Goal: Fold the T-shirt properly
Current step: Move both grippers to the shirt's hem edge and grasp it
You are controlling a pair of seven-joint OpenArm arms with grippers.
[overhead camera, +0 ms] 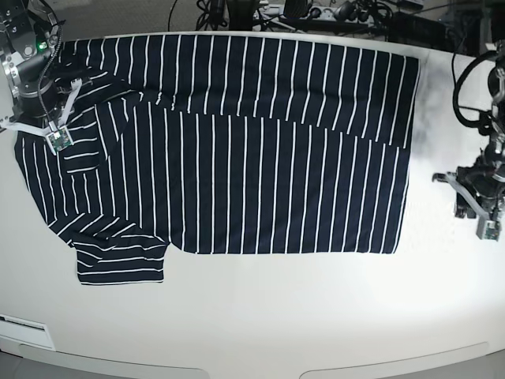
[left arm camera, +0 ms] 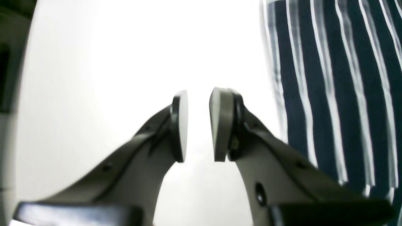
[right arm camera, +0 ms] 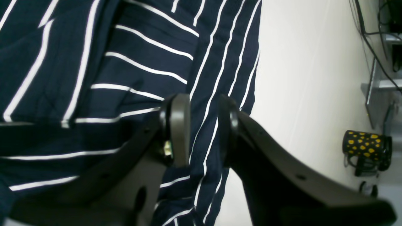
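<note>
- The T-shirt (overhead camera: 237, 150) lies spread across the white table (overhead camera: 260, 316), its far strip folded over, one sleeve at the near left corner.
- My right gripper (right arm camera: 204, 131) hovers above the shirt's far-left part, jaws slightly parted, holding no cloth. If the bite is thin, lifting could drop it.
- My left gripper (left arm camera: 198, 125) hovers over bare table right of the hem, slightly parted and empty. Pulling with one side alone may skew the fold.
</note>
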